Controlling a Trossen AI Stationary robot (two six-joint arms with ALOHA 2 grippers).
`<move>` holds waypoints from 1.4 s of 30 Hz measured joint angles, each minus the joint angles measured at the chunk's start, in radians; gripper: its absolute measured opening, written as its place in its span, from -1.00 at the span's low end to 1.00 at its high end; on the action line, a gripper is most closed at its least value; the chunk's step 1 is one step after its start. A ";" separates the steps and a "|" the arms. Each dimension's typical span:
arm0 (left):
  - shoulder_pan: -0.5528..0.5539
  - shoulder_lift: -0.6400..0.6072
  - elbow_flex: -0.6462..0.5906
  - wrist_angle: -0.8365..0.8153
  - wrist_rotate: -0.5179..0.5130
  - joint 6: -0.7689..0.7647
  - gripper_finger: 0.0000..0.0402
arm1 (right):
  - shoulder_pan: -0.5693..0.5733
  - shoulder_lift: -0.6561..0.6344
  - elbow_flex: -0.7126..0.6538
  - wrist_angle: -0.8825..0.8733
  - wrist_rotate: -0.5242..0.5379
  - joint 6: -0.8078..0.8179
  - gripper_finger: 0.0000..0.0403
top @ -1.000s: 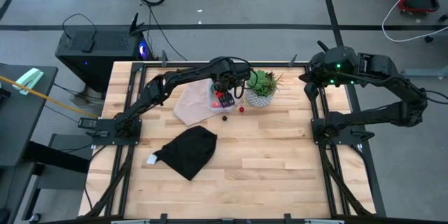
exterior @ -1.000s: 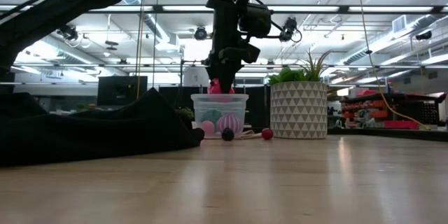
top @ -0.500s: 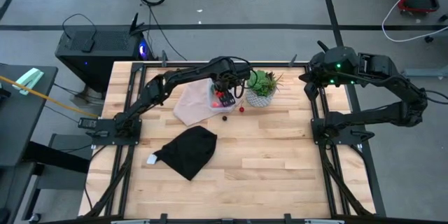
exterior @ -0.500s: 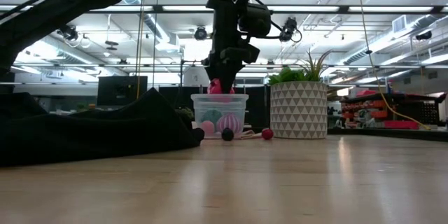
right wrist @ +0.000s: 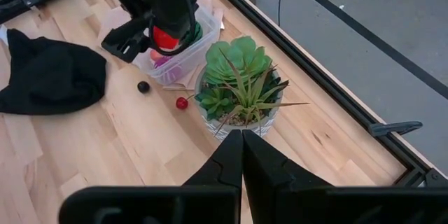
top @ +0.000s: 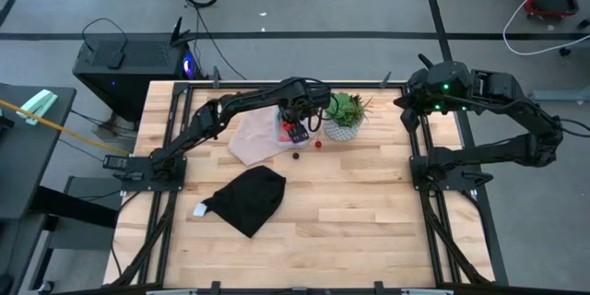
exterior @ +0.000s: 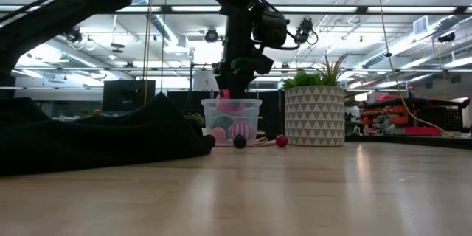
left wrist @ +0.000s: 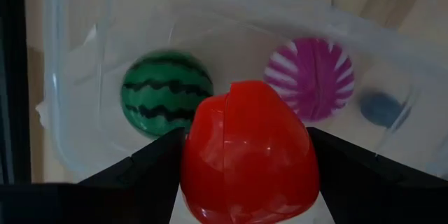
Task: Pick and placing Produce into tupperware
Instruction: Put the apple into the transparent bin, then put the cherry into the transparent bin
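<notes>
My left gripper (top: 294, 130) hangs over the tupperware (exterior: 231, 122), a clear tub on the far middle of the table, shut on a red-orange produce piece (left wrist: 245, 154). A green striped ball (left wrist: 166, 101) and a magenta striped ball (left wrist: 313, 78) lie on the tub's floor (left wrist: 231, 49). A dark little ball (top: 296, 156) and a small red bit (top: 317, 144) rest on the wood beside the tub. My right gripper (right wrist: 242, 140) is shut and waits high by the table's far right side. My left gripper pinches the red-orange piece by its two sides (left wrist: 192, 157) between both fingers (left wrist: 140, 175). It comes from above, pointing down. The piece is lifted clear, over the tub's opening at about rim height (exterior: 225, 97).
A green succulent in a white patterned pot (top: 344, 115) stands right next to the tub. A pale pinkish sheet (top: 251, 136) lies under and left of the tub. A black cloth (top: 247, 198) is heaped on the near left. Bare wood spreads over the right half.
My left gripper has sunk a little toward the tub, still shut on the red-orange piece, which now sits lower, at the rim.
</notes>
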 joint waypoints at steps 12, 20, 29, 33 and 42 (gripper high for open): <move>0.000 0.000 0.000 0.009 -0.004 0.000 0.45 | 0.000 0.000 0.000 0.000 0.000 0.000 -0.92; 0.002 0.000 0.000 -0.008 -0.003 0.002 0.45 | 0.000 0.000 0.000 0.000 0.000 0.000 -0.92; 0.001 0.000 0.000 -0.046 -0.003 0.002 0.51 | 0.000 0.000 0.000 0.000 0.000 0.000 -0.92; 0.000 0.000 0.000 -0.052 -0.003 -0.006 0.67 | 0.000 0.000 0.000 0.000 0.000 0.000 -0.92; -0.001 0.000 0.000 -0.059 -0.003 -0.016 0.85 | 0.000 0.000 0.000 0.000 0.000 -0.001 -0.92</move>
